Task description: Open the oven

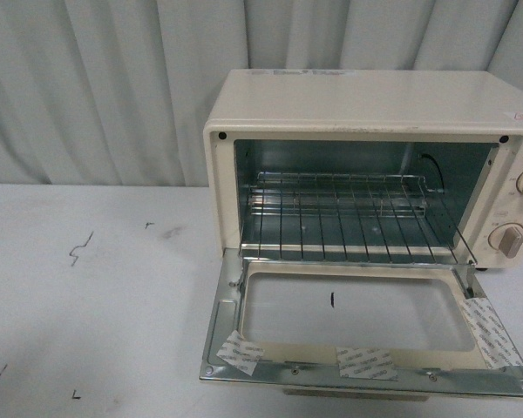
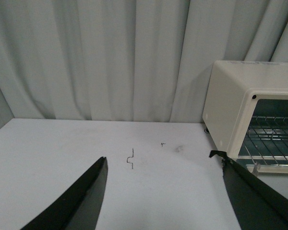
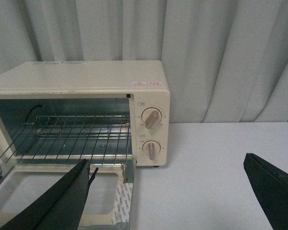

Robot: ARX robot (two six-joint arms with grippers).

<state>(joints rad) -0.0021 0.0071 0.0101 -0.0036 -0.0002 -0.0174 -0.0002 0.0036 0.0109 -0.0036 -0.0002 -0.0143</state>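
The cream-white oven (image 1: 366,104) stands on the white table at the right. Its glass-windowed door (image 1: 357,318) hangs fully open, lying flat toward me, and the wire rack (image 1: 349,222) shows inside. Two beige knobs (image 1: 512,239) sit on its right panel. The handle is hidden under the door. The oven also shows in the left wrist view (image 2: 235,110) and the right wrist view (image 3: 86,91). My left gripper (image 2: 165,165) is open and empty over bare table, left of the oven. My right gripper (image 3: 168,165) is open and empty, in front of the oven's knob side.
The white table (image 1: 96,287) carries small black marks (image 1: 80,250). A grey-white curtain (image 1: 96,87) hangs behind the table. White tape patches (image 1: 366,361) are stuck on the door's inner frame.
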